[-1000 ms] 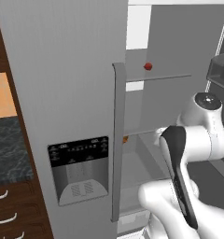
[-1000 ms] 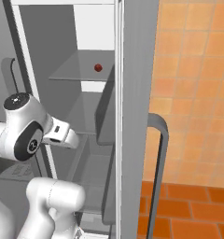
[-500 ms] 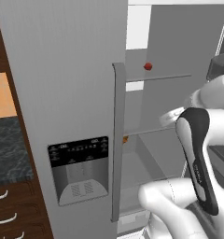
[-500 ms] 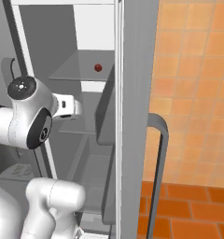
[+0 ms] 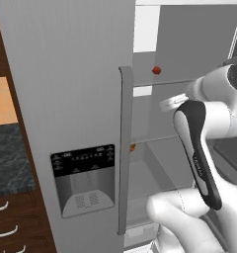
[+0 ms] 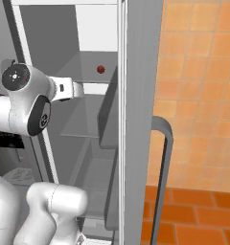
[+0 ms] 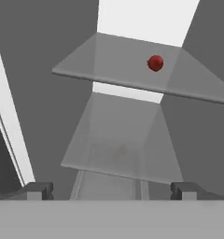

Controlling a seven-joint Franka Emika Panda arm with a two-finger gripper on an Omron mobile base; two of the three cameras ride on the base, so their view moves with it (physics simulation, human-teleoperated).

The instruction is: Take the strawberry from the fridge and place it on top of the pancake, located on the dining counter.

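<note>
Strawberry (image 7: 155, 63), round, glossy, red

You see the arm raise its wrist toward the upper shelf (image 7: 132, 81); the gripper (image 7: 111, 189) now points at the strawberry (image 7: 155, 63), at one o'clock.

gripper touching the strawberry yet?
Apart. In the hand view the strawberry sits on the upper fridge shelf, well beyond the open gripper, with empty space between them.

Small orange item (image 5: 133, 147) half hidden behind fridge handle (image 5: 124, 148)
</note>
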